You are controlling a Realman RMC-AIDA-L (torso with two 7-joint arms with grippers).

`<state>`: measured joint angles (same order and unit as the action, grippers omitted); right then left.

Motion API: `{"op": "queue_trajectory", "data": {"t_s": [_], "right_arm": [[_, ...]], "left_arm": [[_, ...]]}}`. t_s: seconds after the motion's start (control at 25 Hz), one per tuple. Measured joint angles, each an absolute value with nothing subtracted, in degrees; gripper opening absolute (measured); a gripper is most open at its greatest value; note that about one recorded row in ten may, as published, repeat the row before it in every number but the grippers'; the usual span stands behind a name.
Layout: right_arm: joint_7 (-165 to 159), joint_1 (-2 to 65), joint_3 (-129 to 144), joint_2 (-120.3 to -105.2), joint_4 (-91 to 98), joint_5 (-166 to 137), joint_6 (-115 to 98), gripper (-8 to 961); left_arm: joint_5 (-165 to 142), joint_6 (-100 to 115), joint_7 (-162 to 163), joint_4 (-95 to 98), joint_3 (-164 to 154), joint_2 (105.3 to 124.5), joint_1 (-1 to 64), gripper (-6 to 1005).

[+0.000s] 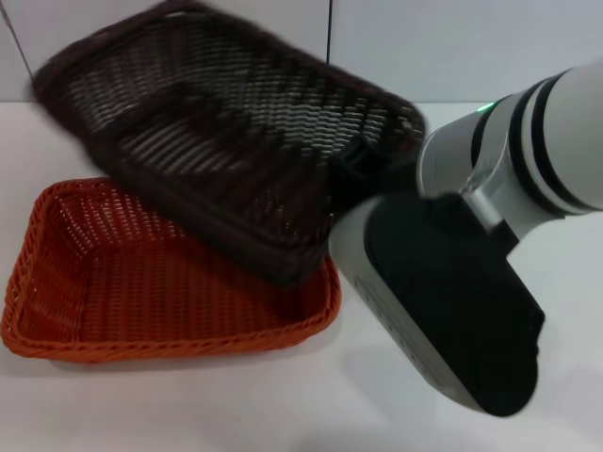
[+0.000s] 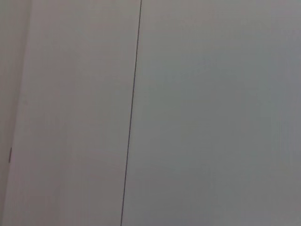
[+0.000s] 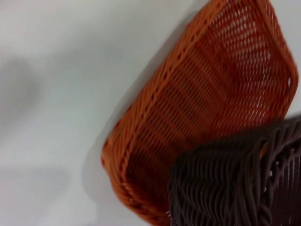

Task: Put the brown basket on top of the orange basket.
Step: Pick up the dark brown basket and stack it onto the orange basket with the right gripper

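Two baskets, brown basket [image 1: 226, 122] tilted over orange basket [image 1: 113, 282]

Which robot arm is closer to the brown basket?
The right one. The right gripper is at the brown basket's near right rim, holding it tilted above the orange basket. The left arm is out of sight, its camera facing only a wall.

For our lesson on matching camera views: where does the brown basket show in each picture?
Head view: brown basket upper middle, tilted, lifted over the orange basket, at the right pincer.
Left wrist view: not in it.
Right wrist view: lower right corner.
Shared landmark: the orange basket.
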<state>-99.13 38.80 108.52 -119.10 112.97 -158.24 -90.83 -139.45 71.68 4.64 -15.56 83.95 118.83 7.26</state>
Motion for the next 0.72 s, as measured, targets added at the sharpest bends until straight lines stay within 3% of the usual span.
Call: {"op": "queue_trajectory", "data": {"t_s": [0.2, 0.72], "right_arm": [[-82.84, 33.07, 111.3, -119.1, 113.49, -156.43, -84.3, 143], [-76.06, 31.66, 110.42, -119.03, 109.09, -156.78, -81.63, 141]], "left_arm": [[-139.33, 71.62, 5.05, -15.55, 83.65, 118.84, 7.29, 813], [-139.3, 71.33, 5.1, -15.49, 82.25, 119.0, 7.52, 813]]}}
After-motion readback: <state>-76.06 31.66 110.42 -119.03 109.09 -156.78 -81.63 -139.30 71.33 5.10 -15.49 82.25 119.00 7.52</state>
